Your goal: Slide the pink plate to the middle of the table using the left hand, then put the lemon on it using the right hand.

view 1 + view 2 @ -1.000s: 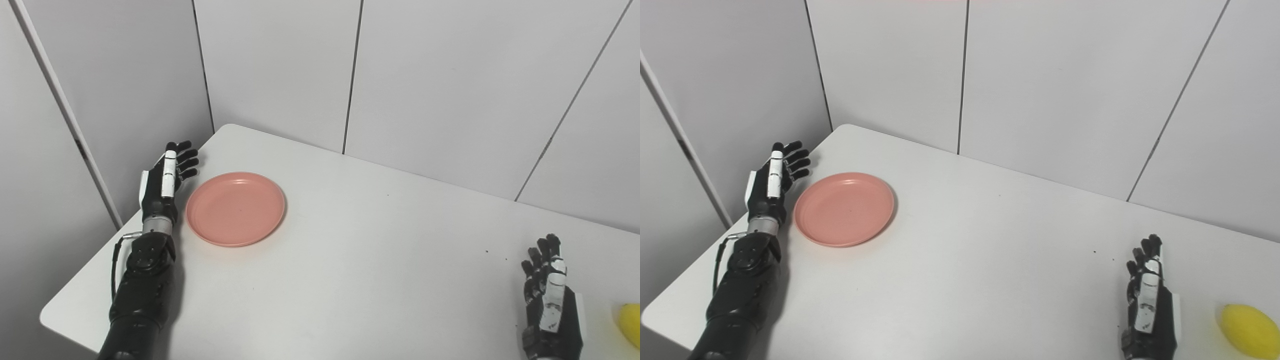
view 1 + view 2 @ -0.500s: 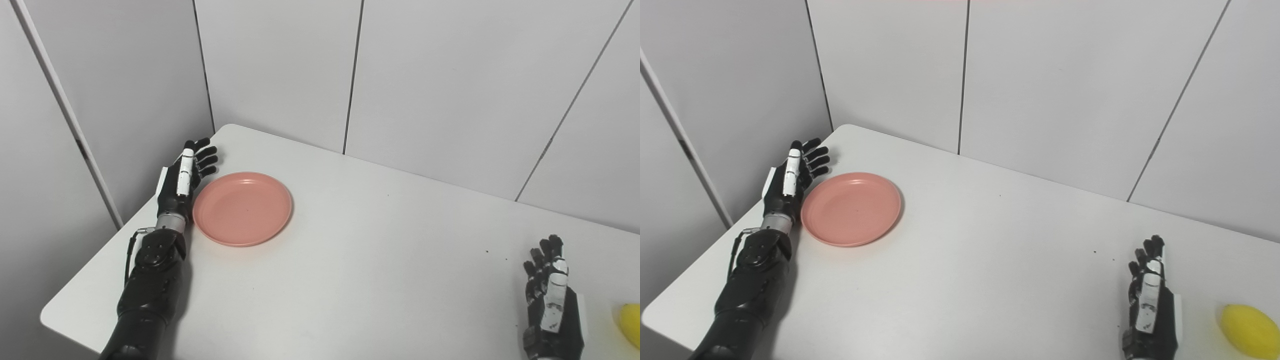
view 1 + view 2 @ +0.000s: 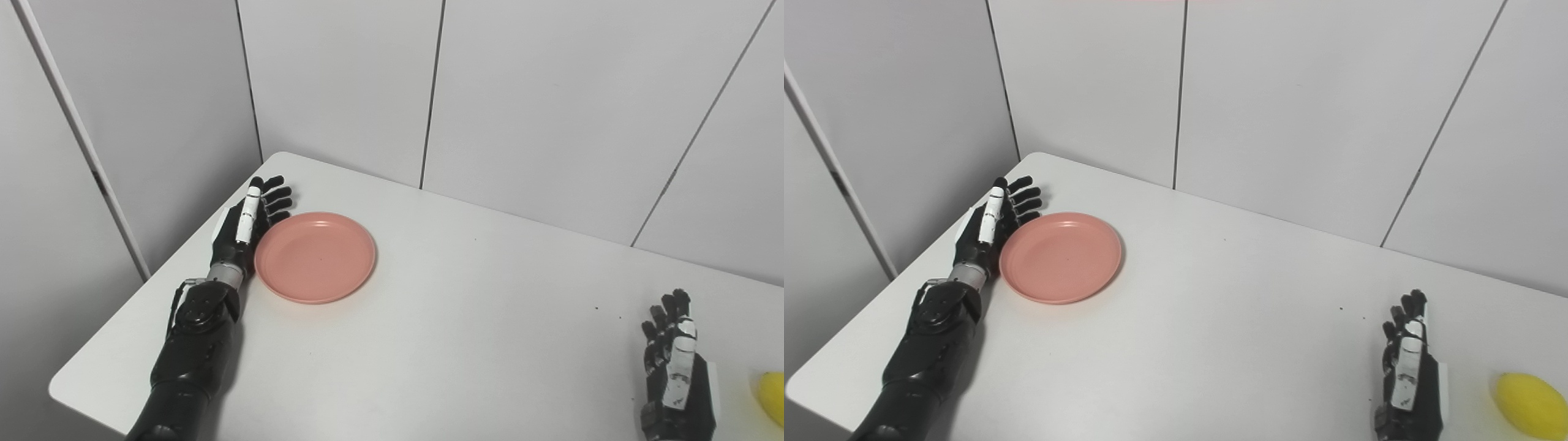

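Waiting nearest the camera, the right hand (image 3: 1409, 373) rests edge-on at the table's (image 3: 1225, 343) front right, fingers straight and a little apart, holding nothing. Just to its right, not touching it, lies the lemon (image 3: 1527, 405), partly cut off in the left eye view.

Farther back on the left, the left hand (image 3: 248, 223) stands on its edge, fingers extended and slightly spread, palm against the left rim of the plate (image 3: 315, 257) — pushing, not gripping. The plate sits flat and empty in the far left part of the table, well short of the middle, so the slide looks only begun.

The risk, as I judge it, lies in that flat-palm contact. With nothing clamping the rim, an off-centre push could spin the plate away from the palm, or send it toward the back edge rather than the middle. Pressing too high might tip the near rim up — and a plate stopped short leaves the right hand a longer reach with the lemon.
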Action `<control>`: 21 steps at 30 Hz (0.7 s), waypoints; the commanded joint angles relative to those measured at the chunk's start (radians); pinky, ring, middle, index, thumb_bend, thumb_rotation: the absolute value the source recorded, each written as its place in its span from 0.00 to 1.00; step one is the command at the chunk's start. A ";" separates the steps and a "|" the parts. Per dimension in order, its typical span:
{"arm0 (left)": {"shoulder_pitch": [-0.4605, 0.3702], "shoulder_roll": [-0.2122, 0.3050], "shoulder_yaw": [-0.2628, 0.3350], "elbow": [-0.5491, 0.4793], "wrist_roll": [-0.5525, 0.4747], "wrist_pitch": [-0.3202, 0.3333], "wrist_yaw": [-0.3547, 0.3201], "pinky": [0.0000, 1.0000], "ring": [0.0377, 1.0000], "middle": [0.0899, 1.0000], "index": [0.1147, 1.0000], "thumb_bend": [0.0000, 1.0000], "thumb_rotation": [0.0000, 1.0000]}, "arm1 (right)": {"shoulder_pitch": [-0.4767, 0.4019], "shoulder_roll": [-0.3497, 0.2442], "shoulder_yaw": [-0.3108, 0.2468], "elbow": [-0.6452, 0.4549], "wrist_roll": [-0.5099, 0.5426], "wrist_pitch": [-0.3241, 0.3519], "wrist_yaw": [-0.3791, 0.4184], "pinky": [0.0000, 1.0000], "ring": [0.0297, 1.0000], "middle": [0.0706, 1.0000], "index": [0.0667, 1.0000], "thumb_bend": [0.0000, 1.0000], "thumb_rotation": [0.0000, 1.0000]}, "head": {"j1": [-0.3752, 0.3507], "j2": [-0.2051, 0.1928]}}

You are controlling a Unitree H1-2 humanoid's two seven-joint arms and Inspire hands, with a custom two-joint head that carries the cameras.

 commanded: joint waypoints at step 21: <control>-0.016 -0.089 -0.173 -0.170 0.074 0.110 -0.043 0.82 0.82 0.80 0.77 0.53 1.00 | -0.019 0.012 0.007 -0.028 0.002 -0.031 0.006 1.00 1.00 1.00 1.00 0.67 1.00 | -0.030 0.013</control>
